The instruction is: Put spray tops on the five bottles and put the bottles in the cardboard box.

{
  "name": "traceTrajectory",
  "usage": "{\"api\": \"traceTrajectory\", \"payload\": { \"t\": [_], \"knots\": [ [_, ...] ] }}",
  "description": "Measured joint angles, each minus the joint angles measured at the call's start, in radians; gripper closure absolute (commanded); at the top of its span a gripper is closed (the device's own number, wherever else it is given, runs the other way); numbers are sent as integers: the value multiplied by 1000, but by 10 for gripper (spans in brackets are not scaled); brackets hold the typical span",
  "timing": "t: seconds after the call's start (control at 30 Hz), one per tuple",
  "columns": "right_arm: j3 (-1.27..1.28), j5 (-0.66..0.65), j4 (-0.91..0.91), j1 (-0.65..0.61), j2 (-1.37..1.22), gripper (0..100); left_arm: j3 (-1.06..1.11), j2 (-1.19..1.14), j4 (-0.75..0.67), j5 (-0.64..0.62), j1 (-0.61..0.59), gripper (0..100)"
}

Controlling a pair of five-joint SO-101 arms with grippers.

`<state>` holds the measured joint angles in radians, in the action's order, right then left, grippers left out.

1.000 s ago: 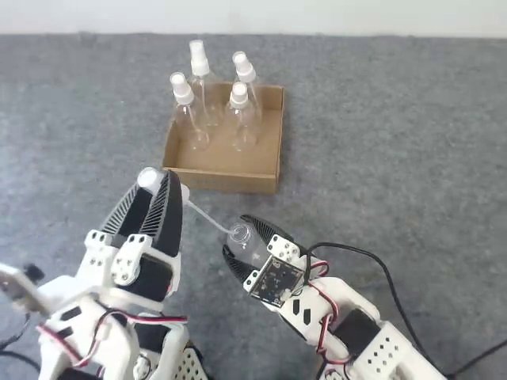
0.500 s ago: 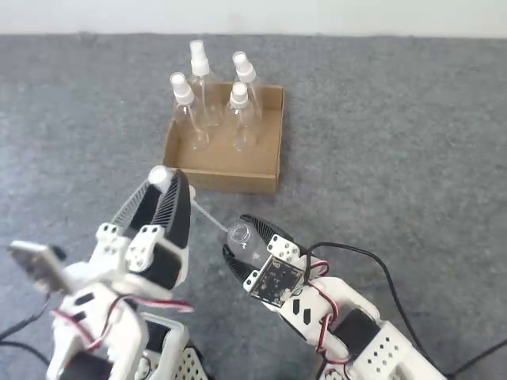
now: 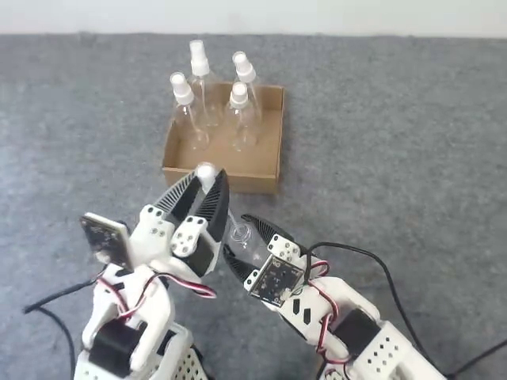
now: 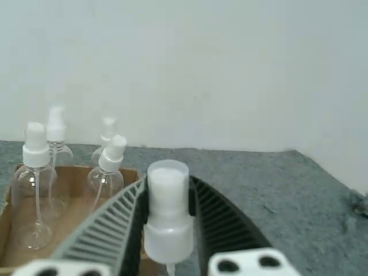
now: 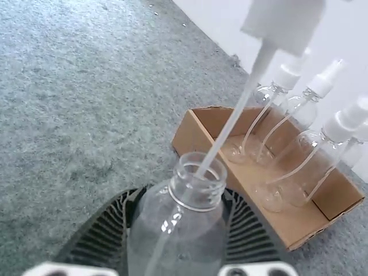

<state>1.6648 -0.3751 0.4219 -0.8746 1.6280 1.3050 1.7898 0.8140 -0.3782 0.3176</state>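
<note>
Your right jaws are clamped on the open bottle [image 3: 241, 236] just nearer than the cardboard box [image 3: 273, 146], your left jaws on the spray top [image 4: 168, 214] above and slightly left of its neck, dip tube [image 5: 230, 129] entering the mouth.

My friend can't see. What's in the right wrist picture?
The right gripper holds a clear open bottle, and the thin tube of a spray top dips into its neck. Behind it, a cardboard box holds four bottles with spray tops on.
</note>
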Motion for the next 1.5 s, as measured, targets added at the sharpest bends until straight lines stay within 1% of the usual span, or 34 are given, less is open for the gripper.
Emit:
{"api": "traceTrajectory", "payload": {
  "t": [0.07, 0.17, 0.3, 0.47, 0.6, 0.8, 0.97, 1.07, 1.23, 1.37, 1.5],
  "knots": [
    [0, 0, 0, 0, 0, 975, 0, 0, 0, 26, 6, 988],
    [0, 0, 0, 0, 0, 975, 14, 0, 0, 101, 20, 988],
    [0, 0, 0, 0, 0, 975, 32, 0, 0, 195, 69, 988],
    [0, 0, 2, 0, 0, 975, 34, 0, 31, 287, 94, 987],
    [0, -2, 2, 11, 0, 975, 34, 0, 63, 319, 94, 975],
    [0, -3, 2, 34, 0, 975, 34, 0, 68, 316, 94, 865],
    [0, -2, 2, 38, 0, 975, 34, 0, 110, 160, 89, 836],
    [0, -2, 2, 37, 0, 975, 29, 0, 160, 110, 89, 825],
    [0, -2, 2, 37, 0, 975, 25, 0, 178, 95, 87, 782],
    [0, -2, 2, 37, 0, 975, 25, 0, 210, 95, 87, 780],
    [0, -2, 2, 37, 0, 975, 25, 0, 213, 95, 87, 783]
  ]
}}
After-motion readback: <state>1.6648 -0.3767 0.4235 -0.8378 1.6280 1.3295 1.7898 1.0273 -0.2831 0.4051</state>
